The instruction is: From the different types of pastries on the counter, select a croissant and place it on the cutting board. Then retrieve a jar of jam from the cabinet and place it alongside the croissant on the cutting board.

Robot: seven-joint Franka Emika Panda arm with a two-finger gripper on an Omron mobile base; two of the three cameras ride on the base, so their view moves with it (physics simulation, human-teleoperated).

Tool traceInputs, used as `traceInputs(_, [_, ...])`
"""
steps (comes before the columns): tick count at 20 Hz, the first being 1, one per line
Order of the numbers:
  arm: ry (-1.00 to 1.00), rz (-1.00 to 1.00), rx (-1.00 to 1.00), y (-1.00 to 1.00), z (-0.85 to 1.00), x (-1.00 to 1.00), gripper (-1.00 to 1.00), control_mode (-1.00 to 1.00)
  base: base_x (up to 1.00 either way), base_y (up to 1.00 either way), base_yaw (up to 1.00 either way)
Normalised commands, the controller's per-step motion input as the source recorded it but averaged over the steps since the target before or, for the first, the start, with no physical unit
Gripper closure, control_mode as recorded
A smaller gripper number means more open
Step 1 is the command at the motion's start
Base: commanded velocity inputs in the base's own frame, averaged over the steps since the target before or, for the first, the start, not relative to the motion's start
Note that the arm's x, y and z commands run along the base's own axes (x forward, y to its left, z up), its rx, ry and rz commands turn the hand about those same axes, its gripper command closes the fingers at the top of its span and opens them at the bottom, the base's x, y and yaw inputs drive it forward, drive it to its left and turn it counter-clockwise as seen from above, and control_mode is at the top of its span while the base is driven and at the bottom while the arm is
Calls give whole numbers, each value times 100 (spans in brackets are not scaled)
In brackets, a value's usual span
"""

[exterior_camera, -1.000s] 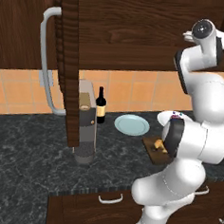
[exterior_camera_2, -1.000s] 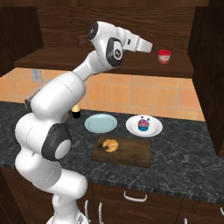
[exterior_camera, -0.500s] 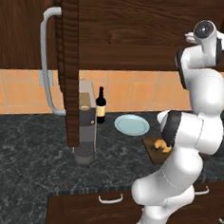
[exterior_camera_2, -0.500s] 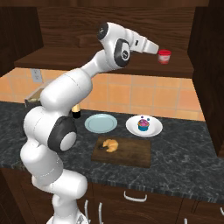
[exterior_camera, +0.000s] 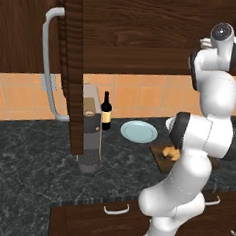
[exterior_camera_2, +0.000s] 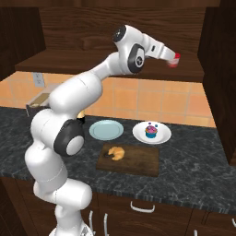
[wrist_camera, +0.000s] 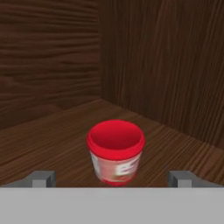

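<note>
Golden croissant point(exterior_camera_2: 115, 152) sits on the cutting board point(exterior_camera_2: 138, 161), so step one looks done; jar of jam point(wrist_camera: 116, 151) stands on the cabinet point(wrist_camera: 166, 65) shelf between the spread fingers point(wrist_camera: 43, 178), ungrasped, transfer to board remaining.

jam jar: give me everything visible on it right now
The jar of jam is small and squat, with a red lid, a pale glassy body and a whitish label over red contents. It stands upright on the dark wood cabinet shelf near the back corner. The open hand has a fingertip on either side, not touching it.
</note>
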Motion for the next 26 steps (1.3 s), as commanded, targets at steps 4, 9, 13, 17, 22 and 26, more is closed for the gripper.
traceInputs(4, [0, 0, 3, -30, -7, 9, -100, -100, 0, 0, 0])
traceInputs(9, [0, 0, 1, -10, -21, 32, -100, -100, 0, 0, 0])
traceInputs(13, [0, 0, 1, -8, -14, 34, -100, -100, 0, 0, 0])
traceInputs(17, [0, 0, 1, -32, -3, 36, 100, -100, 0, 0, 0])
traceInputs(22, [10, 5, -5, -3, -73, 44, 100, -100, 0, 0, 0])
traceInputs(26, [-6, 13, 0, -5, -2, -43, 100, -100, 0, 0, 0])
